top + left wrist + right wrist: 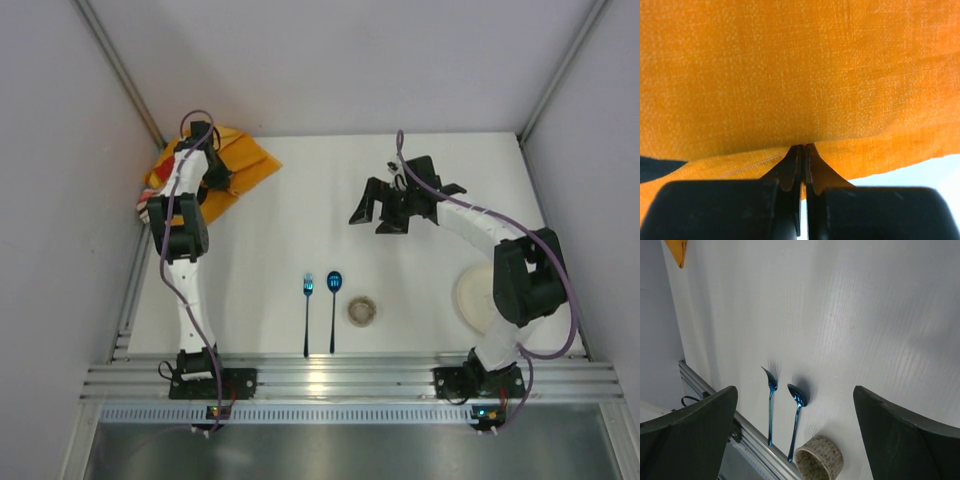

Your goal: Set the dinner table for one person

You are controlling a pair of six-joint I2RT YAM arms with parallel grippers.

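The dinner table (290,225) is a plain white top. An orange placemat (245,163) lies rumpled at its far left corner. My left gripper (213,176) is down on it; in the left wrist view the orange cloth (800,75) fills the frame and my left gripper (803,148) is shut, pinching a fold of it at the tips. My right gripper (385,212) hovers open over the middle right of the table, holding nothing. A blue fork (307,312) and a blue spoon (333,308) lie side by side near the front edge, with a small speckled cup (362,311) to their right.
A white plate (476,298) sits at the front right, partly under the right arm. The ribbed aluminium rail (350,380) runs along the near edge. Grey walls close in the left, back and right. The right wrist view shows the fork (771,402), spoon (797,407) and cup (821,459) between its fingers (700,430).
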